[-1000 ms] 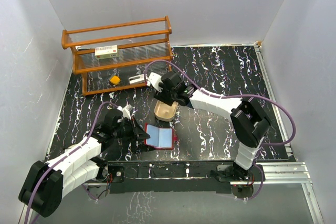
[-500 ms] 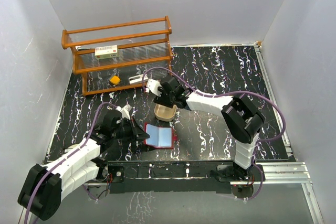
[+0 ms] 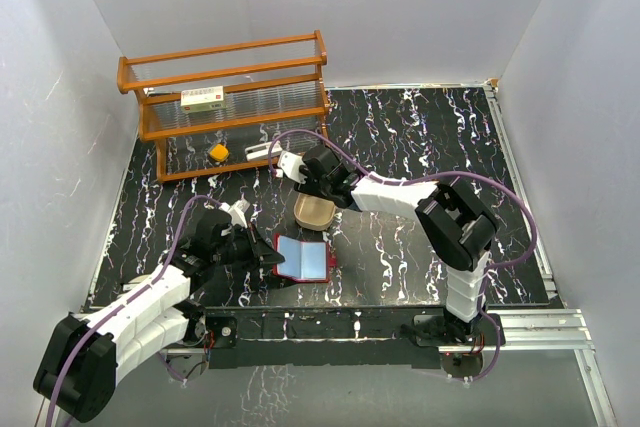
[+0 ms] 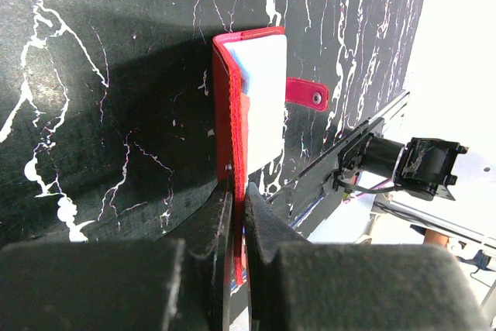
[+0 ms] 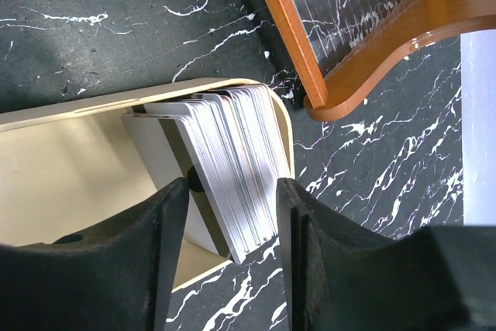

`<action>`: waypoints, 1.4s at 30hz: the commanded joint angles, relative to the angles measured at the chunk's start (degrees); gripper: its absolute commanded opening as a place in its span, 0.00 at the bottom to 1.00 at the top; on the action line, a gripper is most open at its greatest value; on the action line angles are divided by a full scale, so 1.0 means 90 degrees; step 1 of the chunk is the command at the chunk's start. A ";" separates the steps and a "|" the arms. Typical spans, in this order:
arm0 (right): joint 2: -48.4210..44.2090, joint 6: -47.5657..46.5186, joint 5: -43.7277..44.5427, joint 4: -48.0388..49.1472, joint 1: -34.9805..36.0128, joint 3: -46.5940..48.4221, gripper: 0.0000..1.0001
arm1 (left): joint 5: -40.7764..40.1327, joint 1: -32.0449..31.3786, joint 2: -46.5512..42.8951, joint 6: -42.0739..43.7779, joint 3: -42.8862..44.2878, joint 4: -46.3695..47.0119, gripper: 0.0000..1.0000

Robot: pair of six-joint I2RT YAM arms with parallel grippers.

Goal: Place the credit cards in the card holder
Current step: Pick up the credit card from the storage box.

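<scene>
R gripper (image 5: 230, 195) has moved down into the tray (image 5: 70, 168), jaws narrowing astride credit cards (image 5: 225, 153); clamped yet? Can't tell. L gripper (image 4: 239, 203) pinches card holder (image 4: 263, 91) edge. Pickup looks imminent.

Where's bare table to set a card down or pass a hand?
Bare table back right, from the wooden rack to the right wall, and front, between card holder and right arm. Crowded centre: tray, credit cards, both jaws.

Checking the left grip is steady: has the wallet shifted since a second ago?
No. The wallet lies in the same spot just in front of the tray, with the left gripper shut on its edge.
</scene>
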 commanded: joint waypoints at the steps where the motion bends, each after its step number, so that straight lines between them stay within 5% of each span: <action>1: 0.0057 -0.0125 0.0145 0.0355 -0.0036 0.0201 0.43 | 0.0045 0.0000 -0.0094 -0.0044 0.0017 -0.0028 0.00; 42: -0.0328 0.0008 0.0082 -0.0031 -0.0034 0.0372 0.15 | 0.0096 0.0000 0.0023 -0.0072 -0.0095 0.0044 0.00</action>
